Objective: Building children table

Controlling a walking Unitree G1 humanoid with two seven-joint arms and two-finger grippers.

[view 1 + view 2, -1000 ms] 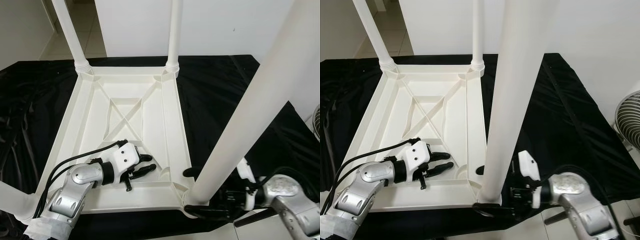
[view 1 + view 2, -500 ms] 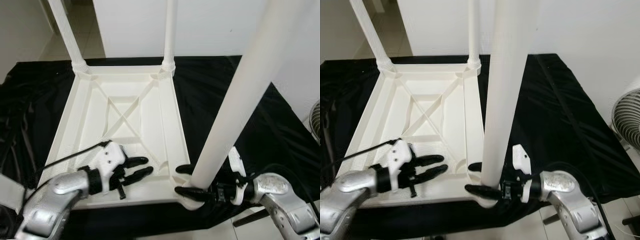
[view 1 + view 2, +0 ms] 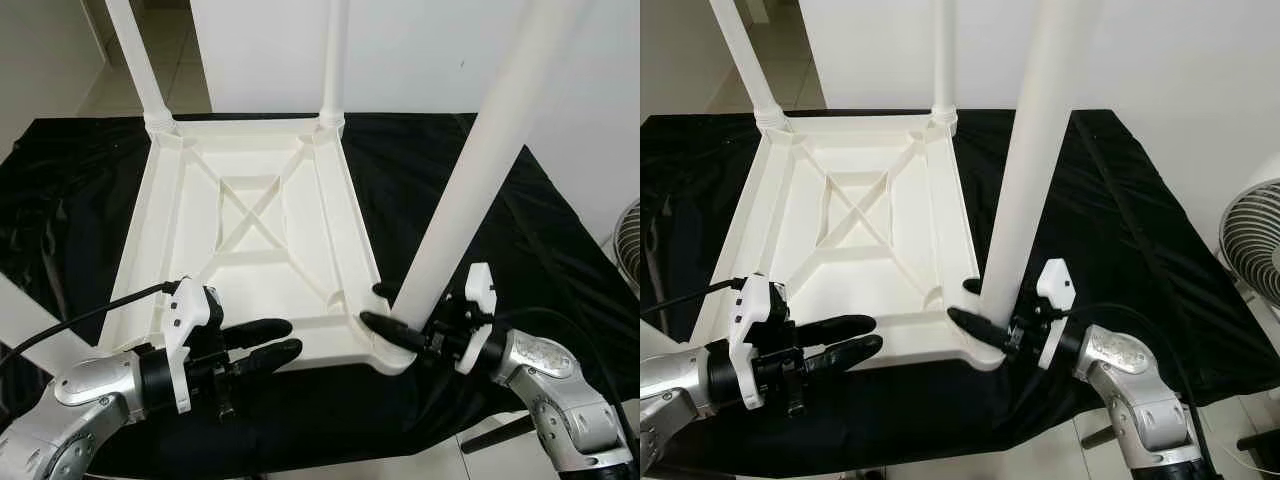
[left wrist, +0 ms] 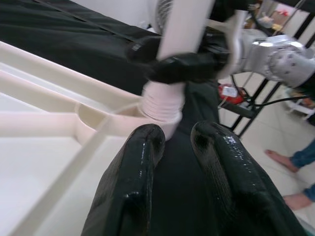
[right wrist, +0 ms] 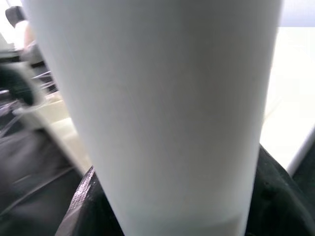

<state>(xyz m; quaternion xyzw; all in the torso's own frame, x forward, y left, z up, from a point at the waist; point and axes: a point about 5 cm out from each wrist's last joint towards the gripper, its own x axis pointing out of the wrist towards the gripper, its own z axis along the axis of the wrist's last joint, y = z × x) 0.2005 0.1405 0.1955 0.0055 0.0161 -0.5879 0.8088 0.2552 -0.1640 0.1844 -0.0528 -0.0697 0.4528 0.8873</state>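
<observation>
White table leg (image 3: 470,190) between right gripper (image 3: 385,312) fingers (image 3: 382,329)

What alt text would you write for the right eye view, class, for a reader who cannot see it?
The right gripper clasps a white table leg at its base, at the near right corner of an upturned white plastic table on black cloth. The left gripper hovers open near the front rim.
</observation>
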